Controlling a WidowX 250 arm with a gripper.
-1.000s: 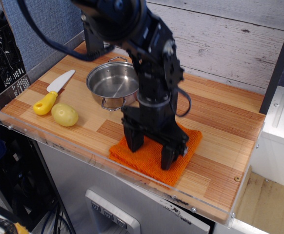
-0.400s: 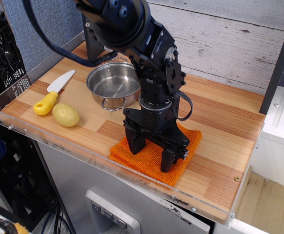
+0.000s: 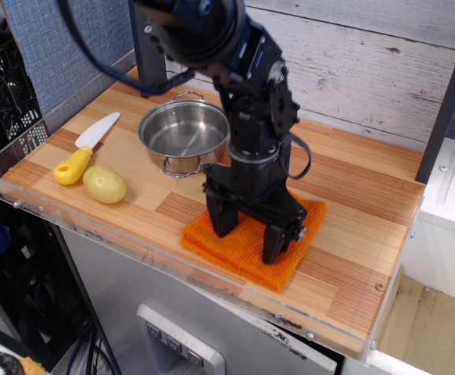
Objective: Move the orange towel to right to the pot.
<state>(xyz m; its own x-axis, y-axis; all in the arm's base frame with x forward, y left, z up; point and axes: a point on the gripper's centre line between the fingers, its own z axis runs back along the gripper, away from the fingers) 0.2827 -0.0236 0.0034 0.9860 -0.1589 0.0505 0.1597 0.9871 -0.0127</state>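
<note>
The orange towel (image 3: 238, 251) lies flat on the wooden board near its front edge, to the right of and in front of the pot (image 3: 182, 134). The pot is shiny steel, upright and empty, with wire loop handles. My black gripper (image 3: 248, 233) points straight down over the towel with its jaws spread wide. Both fingertips (image 3: 221, 222) rest on or just above the towel's top; I cannot tell which. The arm hides the towel's middle and back part.
A yellow potato (image 3: 104, 184) and a toy knife with a yellow handle (image 3: 85, 148) lie at the left of the board. A clear plastic rim (image 3: 134, 248) runs along the board's front and left edges. A wooden wall stands behind.
The gripper has shifted slightly right and back. The towel's left edge has moved a little right with it, and the cloth still lies flat.
</note>
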